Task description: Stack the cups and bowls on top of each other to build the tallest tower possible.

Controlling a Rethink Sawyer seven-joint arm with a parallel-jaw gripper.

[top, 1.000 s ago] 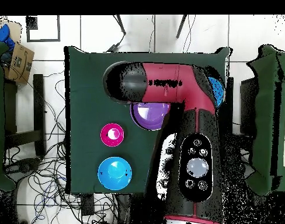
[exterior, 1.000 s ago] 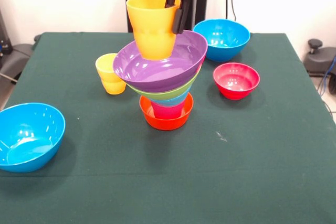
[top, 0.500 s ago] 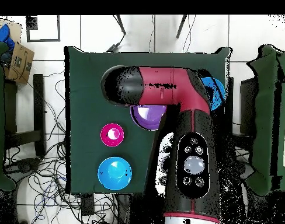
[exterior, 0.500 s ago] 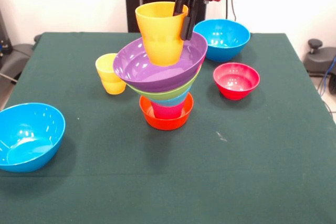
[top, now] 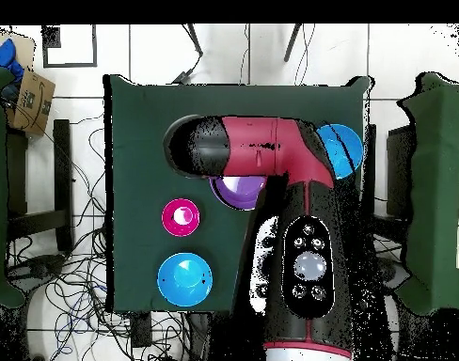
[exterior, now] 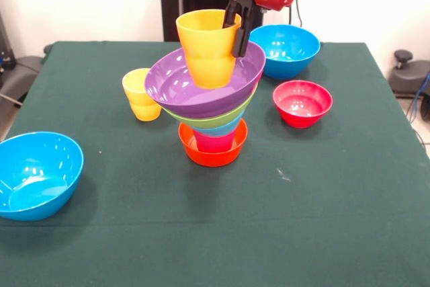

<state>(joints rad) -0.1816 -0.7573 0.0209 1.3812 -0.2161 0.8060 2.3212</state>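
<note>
My gripper [exterior: 236,37] comes down from the red arm head and is shut on the right rim of the yellow cup [exterior: 208,48], one finger inside the wall and one outside. The cup hangs upright with its bottom down inside the purple bowl [exterior: 181,89], the top of the tower [exterior: 212,140]. Below the purple bowl sit a lime green bowl, a light blue bowl, a red-pink cup and the orange base bowl [exterior: 212,156]. I cannot tell whether the cup touches the purple bowl. In the overhead view the arm [top: 271,155] hides most of the purple bowl [top: 241,191].
A yellow cup [exterior: 141,94] stands left of the tower. A red bowl [exterior: 302,102] lies to its right, a blue bowl [exterior: 284,48] behind that, and another blue bowl [exterior: 37,173] near the front left edge. Other green-covered tables flank the table.
The gripper has carried the yellow cup a little to the right and lower, so its bottom now sits deeper within the purple bowl.
</note>
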